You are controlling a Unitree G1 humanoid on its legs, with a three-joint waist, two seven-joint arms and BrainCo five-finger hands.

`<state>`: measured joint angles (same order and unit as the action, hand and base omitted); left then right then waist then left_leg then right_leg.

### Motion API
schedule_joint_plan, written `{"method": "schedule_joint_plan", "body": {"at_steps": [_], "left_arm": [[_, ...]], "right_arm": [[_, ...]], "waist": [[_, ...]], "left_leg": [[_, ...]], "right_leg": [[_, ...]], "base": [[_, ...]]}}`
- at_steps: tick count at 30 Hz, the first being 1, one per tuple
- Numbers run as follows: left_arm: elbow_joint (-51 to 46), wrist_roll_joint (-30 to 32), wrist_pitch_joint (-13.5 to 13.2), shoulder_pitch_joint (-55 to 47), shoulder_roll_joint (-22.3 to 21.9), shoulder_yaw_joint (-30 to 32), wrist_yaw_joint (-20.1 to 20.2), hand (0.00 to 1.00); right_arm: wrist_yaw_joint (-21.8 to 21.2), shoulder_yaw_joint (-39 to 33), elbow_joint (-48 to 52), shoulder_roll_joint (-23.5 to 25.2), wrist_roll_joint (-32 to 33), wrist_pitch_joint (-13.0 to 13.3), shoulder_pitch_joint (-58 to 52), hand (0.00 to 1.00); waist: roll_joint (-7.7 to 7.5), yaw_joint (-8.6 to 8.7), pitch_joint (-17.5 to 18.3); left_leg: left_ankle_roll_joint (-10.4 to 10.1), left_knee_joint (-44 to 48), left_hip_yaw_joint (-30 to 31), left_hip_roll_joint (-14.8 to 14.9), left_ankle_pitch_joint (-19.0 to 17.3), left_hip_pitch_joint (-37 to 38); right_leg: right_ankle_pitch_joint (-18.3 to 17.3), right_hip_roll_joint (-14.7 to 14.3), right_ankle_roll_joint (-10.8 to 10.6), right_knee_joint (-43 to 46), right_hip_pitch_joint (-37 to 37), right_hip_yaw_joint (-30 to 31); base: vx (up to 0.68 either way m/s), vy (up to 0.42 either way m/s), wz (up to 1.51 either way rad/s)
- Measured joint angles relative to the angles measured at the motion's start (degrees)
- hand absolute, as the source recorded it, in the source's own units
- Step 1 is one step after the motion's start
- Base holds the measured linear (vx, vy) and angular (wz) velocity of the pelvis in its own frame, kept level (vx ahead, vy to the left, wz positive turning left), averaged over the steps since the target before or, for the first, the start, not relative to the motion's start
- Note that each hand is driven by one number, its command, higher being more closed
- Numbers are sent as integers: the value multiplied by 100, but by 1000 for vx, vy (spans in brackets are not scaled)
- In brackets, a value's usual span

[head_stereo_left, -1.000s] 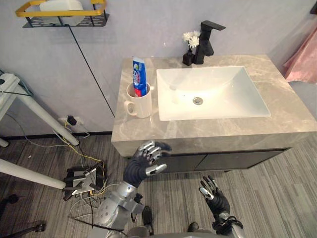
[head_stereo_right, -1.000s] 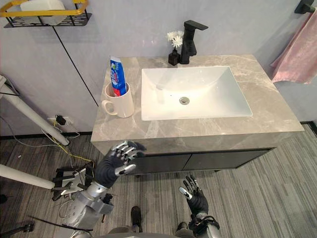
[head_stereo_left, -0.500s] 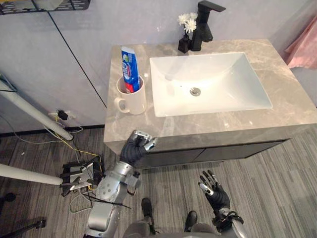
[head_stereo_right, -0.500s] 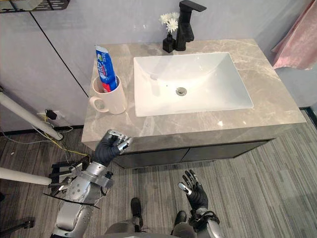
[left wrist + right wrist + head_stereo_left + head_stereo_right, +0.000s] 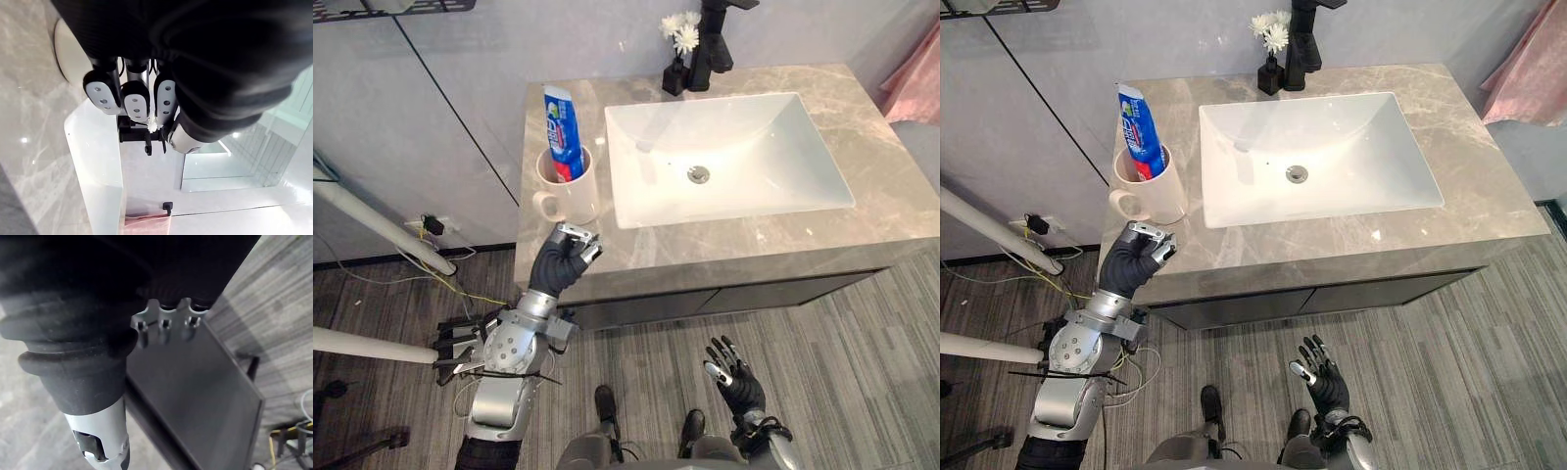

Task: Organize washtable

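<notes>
A white mug (image 5: 570,193) with a blue and red toothpaste tube (image 5: 563,132) upright in it stands at the left end of the grey marble washtable (image 5: 891,186), beside the white sink basin (image 5: 724,157). My left hand (image 5: 566,258) is raised at the table's front left corner, just in front of the mug, its fingers (image 5: 134,100) curled and holding nothing. The mug's base shows past them in the left wrist view. My right hand (image 5: 731,370) hangs low over the floor in front of the cabinet, fingers spread and empty.
A black faucet (image 5: 710,39) and a small black vase of white flowers (image 5: 677,44) stand behind the basin. A pink towel (image 5: 915,83) hangs at the right. Dark cabinet doors (image 5: 724,294) lie under the counter. Cables and a power strip (image 5: 460,348) lie on the floor at the left.
My left hand has moved to the front left corner and curled its fingers. The camera has shifted. The right hand stays low.
</notes>
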<state>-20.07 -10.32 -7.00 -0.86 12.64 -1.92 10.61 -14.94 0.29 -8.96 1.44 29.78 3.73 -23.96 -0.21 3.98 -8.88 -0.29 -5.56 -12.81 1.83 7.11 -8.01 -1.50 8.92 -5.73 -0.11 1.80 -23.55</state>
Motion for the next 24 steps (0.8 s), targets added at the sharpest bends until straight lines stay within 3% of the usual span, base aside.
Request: {"method": "schedule_joint_plan", "body": {"at_steps": [13,24], "left_arm": [[176,212,4,465,155,-12,-78,100],[539,438,35,465,-13,-406,-62,100]], "right_arm": [[1,-25,138,26,-15,-8,-3,0],[5,-16,340,41,-45,-27,-15,0]], "waist": [[1,17,-128],[-15,29,-205]], "left_leg": [[16,4,-83,12,-15,-58],[27,8,-140,6,-20,-107]], "right_leg": [[8,-2,7,11,98,66],[38,13,15,33,155,130]], "base": [[4,8,-2],[11,8,-2]]}}
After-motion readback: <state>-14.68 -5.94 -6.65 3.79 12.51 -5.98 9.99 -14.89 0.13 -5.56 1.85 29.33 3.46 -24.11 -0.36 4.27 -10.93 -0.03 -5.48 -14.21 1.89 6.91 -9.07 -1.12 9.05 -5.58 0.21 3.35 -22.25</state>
